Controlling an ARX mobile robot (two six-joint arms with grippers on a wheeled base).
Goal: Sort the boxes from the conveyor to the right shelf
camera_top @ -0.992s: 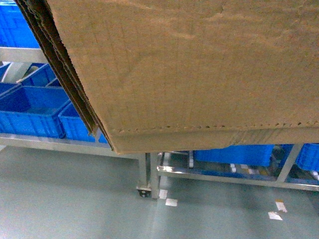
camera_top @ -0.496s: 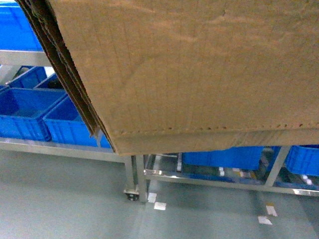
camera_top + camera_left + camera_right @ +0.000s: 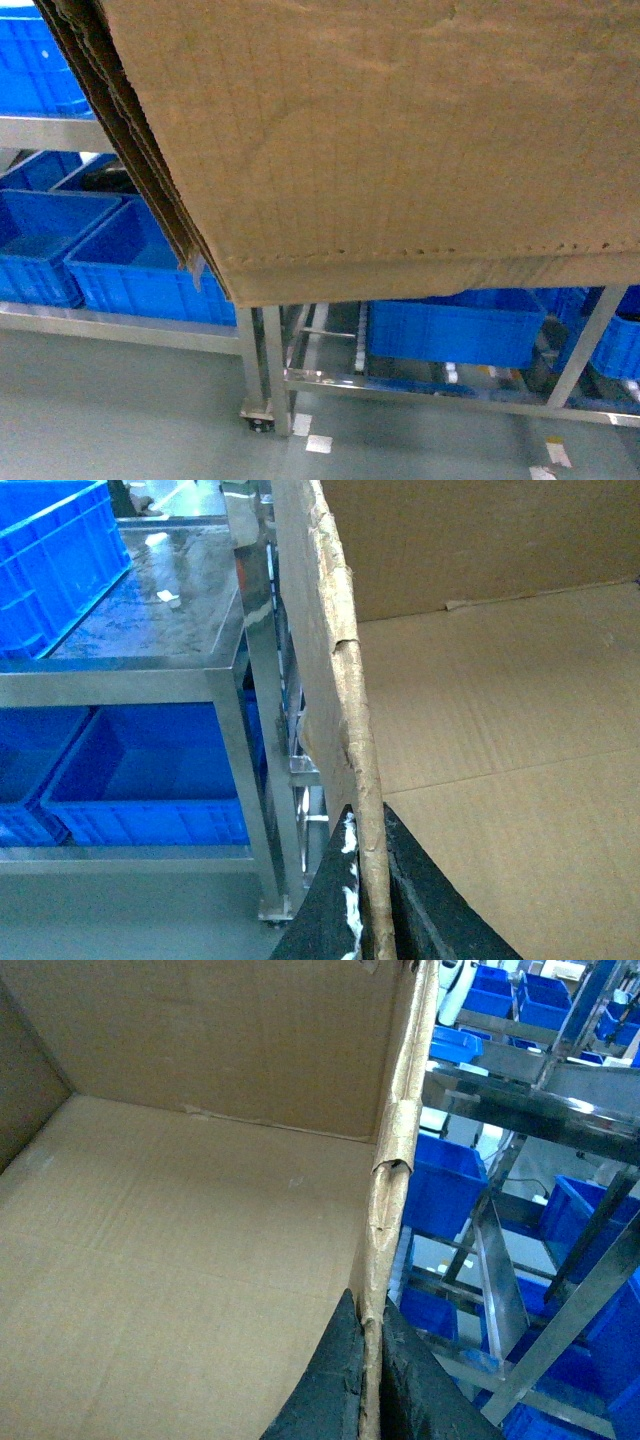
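carton point(image 3: 400, 140) brown corrugated, ragged rim, perforated seam, fills head view | L gripper point(image 3: 368, 900) & R gripper point(image 3: 368, 1380) each pinch a wall edge | steel rack point(image 3: 262, 370) w/ blue bins point(image 3: 455, 330) partly hidden

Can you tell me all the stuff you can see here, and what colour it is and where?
cardboard box: one, brown, held up close to the head camera, filling most of that view; empty inside in both wrist views
steel shelf racks: silver, behind and below the box, several tiers, with a small caster at the foot of one post
plastic bins: several, blue, sitting on the rack tiers to the left and right
floor: grey-green, under the racks, with a few small pale tape marks
left tool: one, black, clamped on the box's left wall edge
right tool: one, black, clamped on the box's right wall edge
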